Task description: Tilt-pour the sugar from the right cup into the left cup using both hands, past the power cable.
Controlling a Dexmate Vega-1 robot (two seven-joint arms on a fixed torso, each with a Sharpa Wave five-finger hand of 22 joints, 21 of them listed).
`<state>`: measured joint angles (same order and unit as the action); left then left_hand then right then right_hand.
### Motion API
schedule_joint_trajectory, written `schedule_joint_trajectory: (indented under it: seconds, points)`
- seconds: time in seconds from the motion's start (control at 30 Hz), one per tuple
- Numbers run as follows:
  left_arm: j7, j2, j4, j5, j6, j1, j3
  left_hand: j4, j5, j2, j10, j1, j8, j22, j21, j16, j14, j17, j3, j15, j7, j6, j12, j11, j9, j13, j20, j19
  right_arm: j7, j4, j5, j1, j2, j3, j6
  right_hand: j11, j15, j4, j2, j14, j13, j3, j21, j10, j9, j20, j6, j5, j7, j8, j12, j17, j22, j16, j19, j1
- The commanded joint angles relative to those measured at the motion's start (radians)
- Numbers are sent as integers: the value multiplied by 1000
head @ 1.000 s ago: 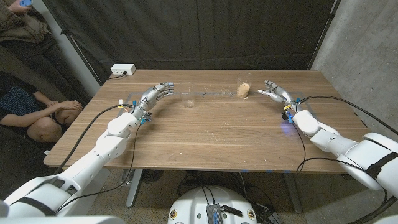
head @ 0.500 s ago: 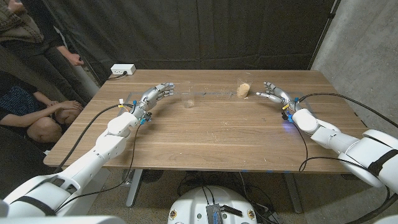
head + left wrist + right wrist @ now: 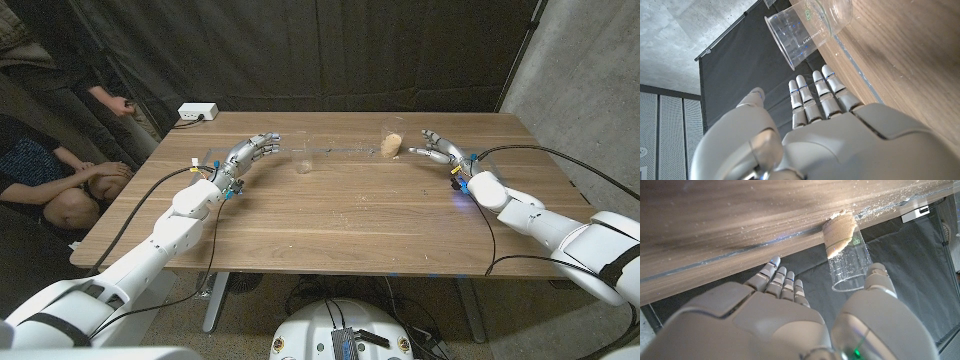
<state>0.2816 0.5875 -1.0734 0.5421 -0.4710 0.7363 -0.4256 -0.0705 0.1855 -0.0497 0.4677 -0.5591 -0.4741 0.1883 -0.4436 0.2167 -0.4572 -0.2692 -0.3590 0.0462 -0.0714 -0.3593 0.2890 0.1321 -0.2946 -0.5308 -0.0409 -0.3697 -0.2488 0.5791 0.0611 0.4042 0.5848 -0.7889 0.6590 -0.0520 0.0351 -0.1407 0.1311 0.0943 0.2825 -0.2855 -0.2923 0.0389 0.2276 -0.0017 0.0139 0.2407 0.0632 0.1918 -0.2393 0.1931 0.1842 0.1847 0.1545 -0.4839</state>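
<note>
A clear plastic cup holding tan sugar (image 3: 392, 143) (image 3: 842, 247) stands upright at the far middle-right of the table. An empty clear cup (image 3: 303, 157) (image 3: 807, 27) stands to its left. My right hand (image 3: 438, 147) (image 3: 805, 315) is just right of the sugar cup, fingers and thumb spread toward it, not touching. My left hand (image 3: 252, 151) (image 3: 810, 120) is a little left of the empty cup, fingers extended and apart, holding nothing. A thin strip of tape lies on the table between the two cups.
A white power strip (image 3: 197, 113) sits at the table's far left corner. People sit and stand beyond the left edge (image 3: 60, 175). Black cables trail along both arms. A dark curtain hangs behind the table; a concrete wall is on the right.
My right hand has edged closer to the sugar cup. The left hand and both cups are unmoved. A person at the left has shifted.
</note>
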Motion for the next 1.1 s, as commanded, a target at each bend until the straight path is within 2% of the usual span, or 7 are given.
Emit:
schedule_joint_trajectory:
  seconds: [0.03,0.27,0.67,1.1]
  points:
    - [23,-6,40,7,-11,-20,-1,0,9,-3,9,6,-2,3,1,7,-13,-1,-8,102,0,-11,6,-3,-3,-5,-3,-5,44,17,2,-12,-24,7,-66,-5,2,-3,4,-17,5,3,5,-23,1,9,18,7,5,1,5,4,3,-1,-7,-2]
    - [36,-12,63,10,-17,-31,-2,1,9,-4,9,6,-1,3,2,7,-13,-1,-10,102,2,-11,5,-4,-3,-6,-3,-6,65,-11,1,-36,-51,-2,-81,-9,-5,0,9,-36,7,10,13,-45,0,15,32,8,11,1,10,4,4,-3,-14,6]
    - [45,-25,100,12,-25,-48,-4,2,9,-4,14,7,-2,3,4,7,-16,1,-12,104,2,-16,6,-5,-3,-7,-5,-6,80,-163,-9,-123,-135,-55,-73,-14,-9,3,11,-40,8,14,18,-49,0,20,42,9,16,2,9,5,4,0,-18,11]
    - [67,-37,141,16,-34,-73,-6,3,8,-5,15,8,-3,3,6,7,-16,2,-14,103,3,-19,6,-3,-2,-8,-6,-7,77,-179,-51,-153,-160,-89,-97,-16,-12,4,9,-44,9,16,21,-52,-1,19,38,11,16,7,7,5,5,2,-17,13]
